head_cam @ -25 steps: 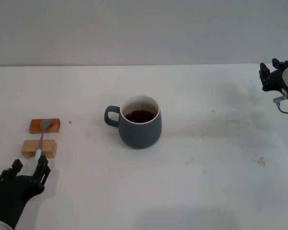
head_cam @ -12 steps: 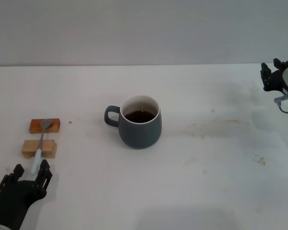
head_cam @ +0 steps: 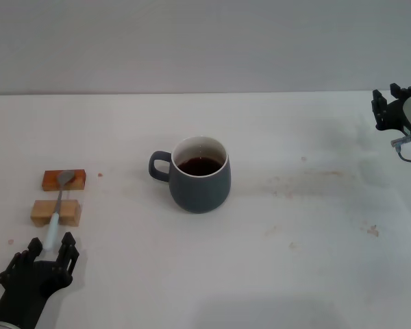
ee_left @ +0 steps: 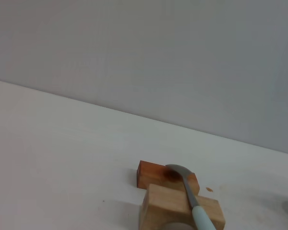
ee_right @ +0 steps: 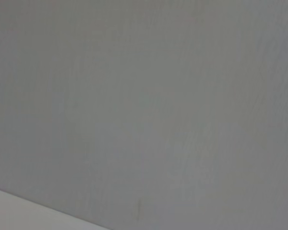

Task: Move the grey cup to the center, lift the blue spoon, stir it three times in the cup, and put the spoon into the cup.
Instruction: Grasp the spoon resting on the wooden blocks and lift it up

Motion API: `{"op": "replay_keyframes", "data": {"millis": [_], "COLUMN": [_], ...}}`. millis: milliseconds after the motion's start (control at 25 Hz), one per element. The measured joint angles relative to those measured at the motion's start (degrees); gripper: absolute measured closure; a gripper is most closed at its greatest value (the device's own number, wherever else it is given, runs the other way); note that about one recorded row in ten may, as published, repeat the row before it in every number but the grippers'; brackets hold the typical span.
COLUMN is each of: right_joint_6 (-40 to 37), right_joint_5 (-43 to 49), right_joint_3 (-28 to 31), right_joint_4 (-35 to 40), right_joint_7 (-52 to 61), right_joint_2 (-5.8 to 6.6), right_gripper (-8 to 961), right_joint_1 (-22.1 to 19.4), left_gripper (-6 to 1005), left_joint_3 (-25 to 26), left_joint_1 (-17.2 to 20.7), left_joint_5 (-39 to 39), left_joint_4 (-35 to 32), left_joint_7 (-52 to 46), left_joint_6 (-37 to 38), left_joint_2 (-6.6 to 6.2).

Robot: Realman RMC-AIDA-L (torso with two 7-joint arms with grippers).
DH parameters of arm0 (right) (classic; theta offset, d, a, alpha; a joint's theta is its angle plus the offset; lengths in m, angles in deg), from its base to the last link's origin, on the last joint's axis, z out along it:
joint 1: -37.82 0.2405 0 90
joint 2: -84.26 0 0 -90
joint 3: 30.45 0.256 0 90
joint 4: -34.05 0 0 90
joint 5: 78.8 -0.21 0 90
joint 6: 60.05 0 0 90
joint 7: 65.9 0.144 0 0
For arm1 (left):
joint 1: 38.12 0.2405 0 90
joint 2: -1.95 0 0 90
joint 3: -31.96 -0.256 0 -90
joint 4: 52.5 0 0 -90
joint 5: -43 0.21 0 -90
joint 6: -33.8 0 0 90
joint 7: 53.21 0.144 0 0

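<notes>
The grey cup [head_cam: 199, 181] stands upright in the middle of the table, handle toward my left, with dark liquid inside. At the left, the blue spoon [head_cam: 57, 208] lies across two wooden blocks, its metal bowl on the far block and its pale handle pointing at the near edge. My left gripper [head_cam: 50, 244] sits low at the near left corner, open, its fingertips on either side of the handle's end without closing on it. In the left wrist view the spoon [ee_left: 188, 191] rests on the blocks just ahead. My right gripper [head_cam: 389, 101] hangs open at the far right edge, holding nothing.
An orange-brown block [head_cam: 64, 179] and a tan block [head_cam: 55, 212] hold the spoon up off the white table [head_cam: 308, 240]. Faint brown stains [head_cam: 308, 179] mark the surface right of the cup. A grey wall backs the table.
My left gripper has come down a little, still at the end of the spoon's handle. The spoon, cup and right arm have not moved.
</notes>
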Motion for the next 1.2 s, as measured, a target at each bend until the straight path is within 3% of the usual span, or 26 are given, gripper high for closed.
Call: {"op": "replay_keyframes", "data": {"millis": [1200], "right_joint_6": [0.79], "right_joint_5": [0.09], "right_joint_3": [-0.35], "right_joint_4": [-0.03], "right_joint_7": [-0.03], "right_joint_2": [0.00], "right_gripper": [660], "right_joint_1": [-0.03], "left_gripper": [472], "left_joint_3": [0.88], "left_joint_1": [-0.79], "left_joint_5": [-0.16], "left_joint_4": [0.01], "left_joint_7": [0.96], "left_joint_6": [-0.21], "left_joint_2": [-0.22]}}
